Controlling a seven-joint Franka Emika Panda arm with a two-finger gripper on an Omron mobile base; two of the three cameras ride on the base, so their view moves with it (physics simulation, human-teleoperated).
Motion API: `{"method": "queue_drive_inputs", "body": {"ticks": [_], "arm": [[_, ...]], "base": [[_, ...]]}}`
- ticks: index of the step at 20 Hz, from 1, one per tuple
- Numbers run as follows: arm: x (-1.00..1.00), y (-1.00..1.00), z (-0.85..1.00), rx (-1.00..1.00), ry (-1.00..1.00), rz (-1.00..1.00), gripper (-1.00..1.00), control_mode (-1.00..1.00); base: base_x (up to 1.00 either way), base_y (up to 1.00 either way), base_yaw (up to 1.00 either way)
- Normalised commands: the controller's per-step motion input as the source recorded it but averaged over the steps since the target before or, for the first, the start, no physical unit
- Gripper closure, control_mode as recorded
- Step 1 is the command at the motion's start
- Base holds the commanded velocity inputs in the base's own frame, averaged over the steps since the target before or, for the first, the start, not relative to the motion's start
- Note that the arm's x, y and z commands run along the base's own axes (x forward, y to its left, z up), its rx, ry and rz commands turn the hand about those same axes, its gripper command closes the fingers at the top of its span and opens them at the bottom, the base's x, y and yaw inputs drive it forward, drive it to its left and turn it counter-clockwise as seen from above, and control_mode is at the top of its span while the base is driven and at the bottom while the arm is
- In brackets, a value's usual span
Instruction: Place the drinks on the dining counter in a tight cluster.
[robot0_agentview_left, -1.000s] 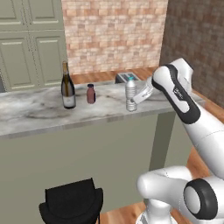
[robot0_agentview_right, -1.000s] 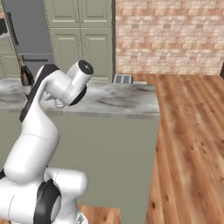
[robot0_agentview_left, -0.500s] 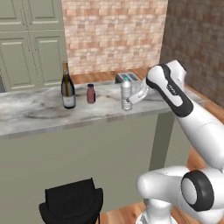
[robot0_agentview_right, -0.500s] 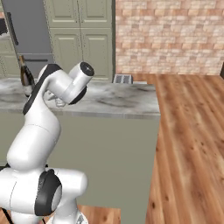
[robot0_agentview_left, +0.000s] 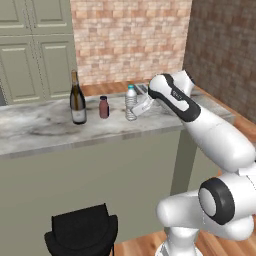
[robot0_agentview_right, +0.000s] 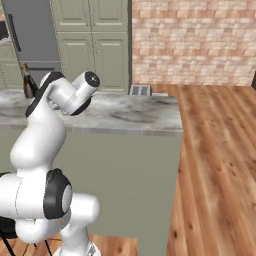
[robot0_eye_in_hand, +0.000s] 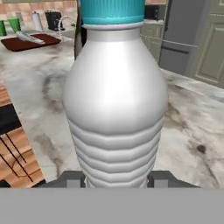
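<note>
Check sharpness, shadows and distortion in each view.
Left base view: evenly lit, soft, the water bottle and wine bottle cast only faint shadows. Right base view: crisp, no glare. Hand view: the water bottle looms large; the counter behind stays sharp.

gripper (robot0_agentview_left: 136, 109) gripping water bottle (robot0_agentview_left: 131, 101), near maroon bottle (robot0_agentview_left: 103, 107)

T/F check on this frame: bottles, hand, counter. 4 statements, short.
1. The hand is shut on the water bottle. True.
2. The maroon bottle lies on its side. False: it stands upright.
3. The wine bottle stands on the dining counter. True.
4. The maroon bottle is the tallest drink. False: the wine bottle is.
</note>
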Motion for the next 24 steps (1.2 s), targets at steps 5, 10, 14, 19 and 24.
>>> {"method": "queue_drive_inputs", "body": {"ticks": [5, 10, 14, 19, 24], "arm": [[0.64, 0.07, 0.0, 0.0, 0.0, 0.01, 1.0, -1.0], [0.47, 0.0, 0.0, 0.0, 0.0, 0.03, 1.0, -1.0], [0.07, 0.0, 0.0, 0.0, 0.0, 0.0, 1.0, -1.0], [0.01, 0.0, -0.05, 0.0, 0.0, 0.0, 1.0, -1.0], [0.0, 0.0, -0.24, 0.01, -0.03, 0.01, 1.0, -1.0]], "base": [[0.0, 0.0, 0.0], [0.0, 0.0, 0.0], [0.0, 0.0, 0.0], [0.0, 0.0, 0.0], [0.0, 0.0, 0.0]]}}
